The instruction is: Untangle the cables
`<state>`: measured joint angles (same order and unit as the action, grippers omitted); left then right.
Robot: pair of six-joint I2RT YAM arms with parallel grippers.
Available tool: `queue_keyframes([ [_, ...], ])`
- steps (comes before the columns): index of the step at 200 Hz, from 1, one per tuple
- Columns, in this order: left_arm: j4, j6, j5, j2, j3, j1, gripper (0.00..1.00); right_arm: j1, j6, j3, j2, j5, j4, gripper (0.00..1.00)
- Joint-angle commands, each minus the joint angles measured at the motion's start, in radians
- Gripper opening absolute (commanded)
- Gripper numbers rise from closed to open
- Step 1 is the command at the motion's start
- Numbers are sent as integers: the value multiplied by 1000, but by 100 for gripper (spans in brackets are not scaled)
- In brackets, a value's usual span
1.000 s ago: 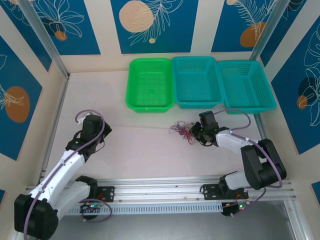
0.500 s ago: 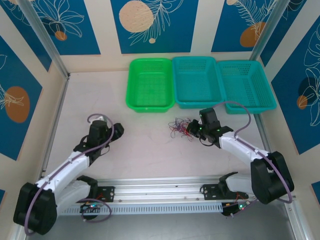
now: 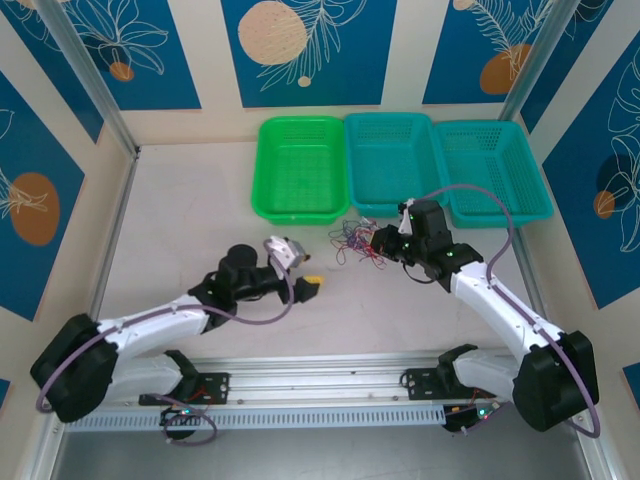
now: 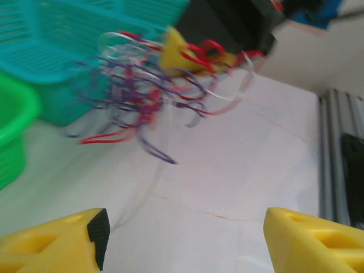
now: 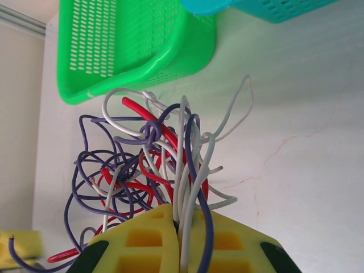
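Near the front rim of the middle teal basket (image 3: 392, 160), the right pincer (image 3: 384, 243) is clamped shut on the cables (image 3: 353, 246). Its wrist view shows the yellow fingers (image 5: 142, 242) pressed together, with several white, red and purple strands pinched in the seam between them. From that grip the rest of the tangle fans out as a loose knot of curls: purple loops to one side, a red strand through the middle, and pale wires arching over the top. The bunch sits just in front of the gap between the green basket (image 3: 300, 170) and the middle teal one, touching neither. From the left wrist it looks raised above the pale bench (image 3: 200, 200) — though that view is blurred, and I cannot tell whether the lowest loops touch the surface.

The left pincer (image 3: 298, 268) is spread wide and holds nothing. Its two yellow fingers (image 4: 54, 242) stand far apart at the bottom of its own view, with bare bench between them. It points toward the tangle from the left, near it but apart from it. One of its yellow tips also shows at the lower left corner of the right wrist view.

A second teal basket (image 3: 492, 170) stands to the right of the middle one.
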<state>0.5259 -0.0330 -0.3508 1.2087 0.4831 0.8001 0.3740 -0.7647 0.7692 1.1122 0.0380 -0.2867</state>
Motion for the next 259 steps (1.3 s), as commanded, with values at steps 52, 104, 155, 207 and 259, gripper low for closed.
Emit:
queue_keyframes([
  [52, 576, 68, 254, 405, 71, 108, 84, 19, -196, 41, -82, 99, 12, 0],
  [104, 817, -62, 368, 632, 167, 108, 75, 19, -304, 8, -115, 120, 65, 0],
  [155, 811, -107, 350, 632, 169, 107, 26, -4, -374, -29, -153, 81, 63, 0],
  [207, 829, -190, 329, 554, 115, 106, 0, -53, -420, -92, -161, 102, 92, 0],
  [259, 632, -248, 485, 312, 4, 75, 0, -131, -399, -179, -202, -97, -87, 10],
])
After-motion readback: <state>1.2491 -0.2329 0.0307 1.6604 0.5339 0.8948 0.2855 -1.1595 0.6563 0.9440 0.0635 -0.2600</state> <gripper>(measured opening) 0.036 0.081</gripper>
